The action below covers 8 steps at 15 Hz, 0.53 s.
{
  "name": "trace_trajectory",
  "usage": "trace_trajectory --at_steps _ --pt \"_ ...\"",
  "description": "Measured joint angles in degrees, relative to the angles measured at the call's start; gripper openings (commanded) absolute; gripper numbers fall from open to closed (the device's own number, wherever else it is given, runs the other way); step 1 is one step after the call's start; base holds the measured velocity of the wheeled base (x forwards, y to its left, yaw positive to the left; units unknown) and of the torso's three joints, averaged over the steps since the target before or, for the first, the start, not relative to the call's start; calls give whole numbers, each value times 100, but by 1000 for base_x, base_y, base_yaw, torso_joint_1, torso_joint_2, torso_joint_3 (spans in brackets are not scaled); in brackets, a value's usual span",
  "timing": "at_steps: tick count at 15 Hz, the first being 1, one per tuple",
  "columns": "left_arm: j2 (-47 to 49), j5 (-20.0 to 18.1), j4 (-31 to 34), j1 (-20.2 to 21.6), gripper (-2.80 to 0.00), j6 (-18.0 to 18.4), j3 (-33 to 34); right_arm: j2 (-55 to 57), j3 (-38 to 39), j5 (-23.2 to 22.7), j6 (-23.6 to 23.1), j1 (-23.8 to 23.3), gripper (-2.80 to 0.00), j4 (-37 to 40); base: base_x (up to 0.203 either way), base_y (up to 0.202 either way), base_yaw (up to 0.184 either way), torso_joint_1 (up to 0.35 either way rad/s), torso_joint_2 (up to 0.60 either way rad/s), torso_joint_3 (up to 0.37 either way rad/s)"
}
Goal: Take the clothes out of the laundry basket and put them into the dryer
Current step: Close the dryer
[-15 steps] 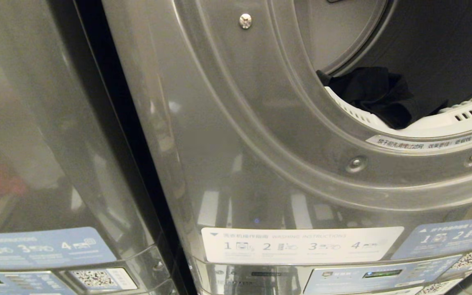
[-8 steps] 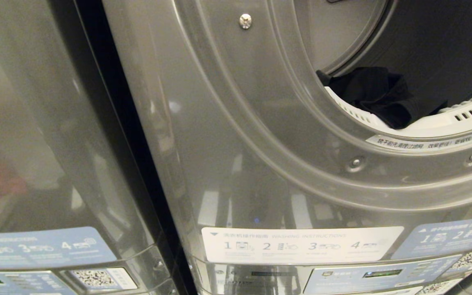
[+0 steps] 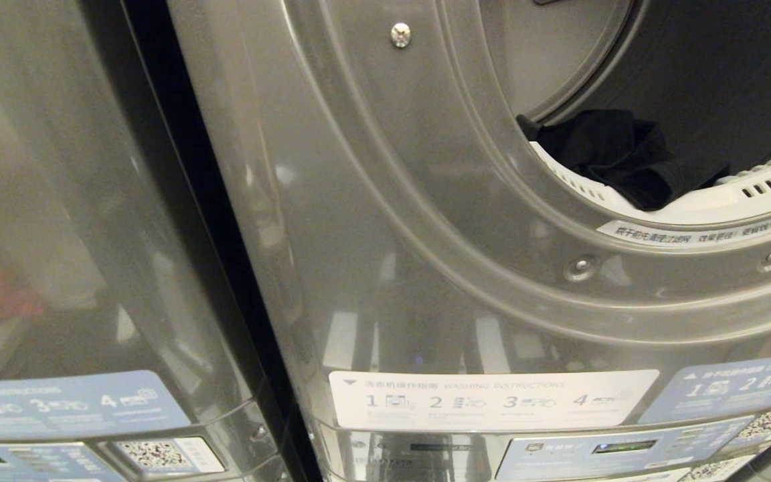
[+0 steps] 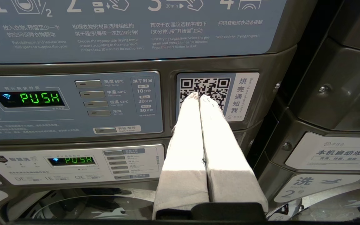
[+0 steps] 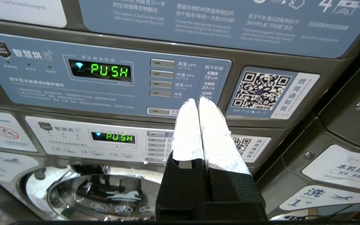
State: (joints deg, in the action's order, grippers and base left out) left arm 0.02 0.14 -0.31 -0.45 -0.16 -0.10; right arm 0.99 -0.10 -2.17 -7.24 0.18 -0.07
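Though partly hidden, black garment [image 3: 616, 157] in dryer [image 3: 425, 201].

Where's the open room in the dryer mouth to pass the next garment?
The dark drum is open above and right of the black garment. Crowded low left, where it lies over the white lint grille. Both grippers, left and right, are shut and empty.

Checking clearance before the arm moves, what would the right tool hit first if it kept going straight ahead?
Probably the dryer's blue control panel, near its start button. The shut right tool points there; the gap is unclear.
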Motion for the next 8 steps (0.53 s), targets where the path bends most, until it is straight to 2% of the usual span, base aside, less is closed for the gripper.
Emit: trace_trajectory --at_steps 8 --pt "0 -5 -7 1 -280 6 0 -101 10 0 7 6 -280 7 0 0 0 0 0 0"
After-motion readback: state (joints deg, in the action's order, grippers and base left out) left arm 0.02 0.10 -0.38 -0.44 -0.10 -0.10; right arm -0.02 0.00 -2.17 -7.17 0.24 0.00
